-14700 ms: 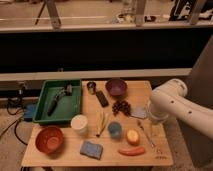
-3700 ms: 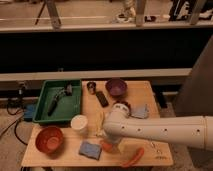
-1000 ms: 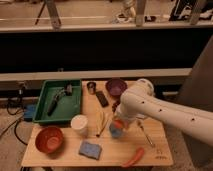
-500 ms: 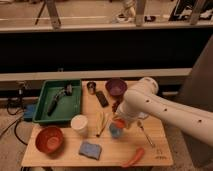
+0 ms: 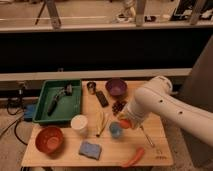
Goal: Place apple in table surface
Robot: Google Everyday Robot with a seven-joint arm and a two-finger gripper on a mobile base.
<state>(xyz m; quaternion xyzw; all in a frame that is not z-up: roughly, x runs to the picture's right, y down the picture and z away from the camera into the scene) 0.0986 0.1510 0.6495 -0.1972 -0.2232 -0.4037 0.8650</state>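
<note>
The white arm reaches in from the right over the table surface [image 5: 150, 145]. Its gripper [image 5: 124, 123] sits just right of the small blue cup [image 5: 115, 130], with the apple [image 5: 124, 123] at its tip; whether it pinches the fruit, I cannot tell. A carrot-shaped thing [image 5: 134, 157] lies nearer.

The small round orange-red apple [image 5: 124, 123] sits at the end of the white arm, in the gripper [image 5: 123, 123], just right of the small blue cup and just below the dark grape bunch; whether it touches the wood cannot be told. Only its reddish side shows. The large rectangular light wooden tabletop of pale planks [image 5: 155, 136] lies flat beneath, with a small dark mark near its front right corner.
</note>
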